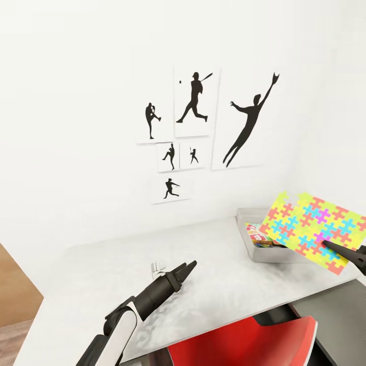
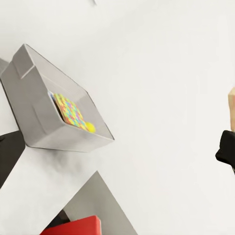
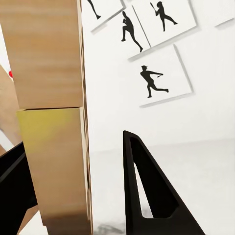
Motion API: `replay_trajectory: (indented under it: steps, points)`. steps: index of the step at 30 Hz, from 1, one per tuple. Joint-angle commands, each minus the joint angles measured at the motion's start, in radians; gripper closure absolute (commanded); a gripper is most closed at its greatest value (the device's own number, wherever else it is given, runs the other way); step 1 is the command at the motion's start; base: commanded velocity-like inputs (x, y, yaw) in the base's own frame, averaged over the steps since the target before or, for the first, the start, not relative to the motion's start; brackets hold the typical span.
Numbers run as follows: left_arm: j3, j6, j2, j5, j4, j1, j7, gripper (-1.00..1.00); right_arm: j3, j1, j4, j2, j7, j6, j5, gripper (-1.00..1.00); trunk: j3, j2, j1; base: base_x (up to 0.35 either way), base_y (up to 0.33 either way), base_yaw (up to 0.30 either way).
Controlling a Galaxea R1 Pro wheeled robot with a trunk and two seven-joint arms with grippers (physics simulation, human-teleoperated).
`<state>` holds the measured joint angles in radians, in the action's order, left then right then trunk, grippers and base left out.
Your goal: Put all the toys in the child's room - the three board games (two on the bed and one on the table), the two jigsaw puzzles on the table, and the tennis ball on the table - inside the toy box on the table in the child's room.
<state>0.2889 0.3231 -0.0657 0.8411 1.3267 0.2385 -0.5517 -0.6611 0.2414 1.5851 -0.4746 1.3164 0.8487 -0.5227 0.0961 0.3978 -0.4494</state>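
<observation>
The grey toy box [image 1: 274, 255] stands on the pale table [image 1: 101, 274] at the right, with a red-and-white printed game box [image 1: 258, 235] inside. A tilted rainbow jigsaw puzzle [image 1: 310, 223] hangs over the box's near right side, and my right gripper [image 1: 351, 254] is shut on its lower edge. In the right wrist view the puzzle's brown edge [image 3: 54, 161] sits between the black fingers [image 3: 147, 196]. My left gripper [image 1: 186, 266] hovers over the table's middle, open and holding nothing. The left wrist view shows the toy box [image 2: 29, 112] holding a colourful puzzle [image 2: 68, 110] and a yellow tennis ball [image 2: 91, 128].
A red chair [image 1: 239, 345] is tucked under the table's front edge. A dark cabinet top [image 1: 335, 305] lies lower at the right. Baseball silhouette pictures [image 1: 193, 101] hang on the white wall. A small white object [image 1: 158, 266] stands on the table behind my left gripper. Wood panelling [image 1: 15, 295] shows at the left.
</observation>
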Motion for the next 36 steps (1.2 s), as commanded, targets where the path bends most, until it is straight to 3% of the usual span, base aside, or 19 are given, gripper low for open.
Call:
replay_trajectory:
  steps: [1,16,36]
  points:
    - [0.000,0.010,0.000,0.010,0.000,0.001,-0.001,-1.00,0.000,0.001,0.000,0.000,0.005,0.010,-0.003,1.00,0.002,0.002,-0.001,0.000,-0.006,0.000]
    - [-0.001,0.010,0.000,0.009,0.000,0.001,-0.001,-1.00,0.004,0.001,0.002,0.000,0.009,0.009,-0.003,1.00,0.002,0.002,-0.001,0.036,-0.129,0.001]
    - [-0.002,0.009,0.000,0.012,0.000,0.001,-0.001,-1.00,0.006,0.001,0.003,0.001,0.007,0.009,-0.003,1.00,0.002,0.002,-0.001,0.006,-0.019,0.083]
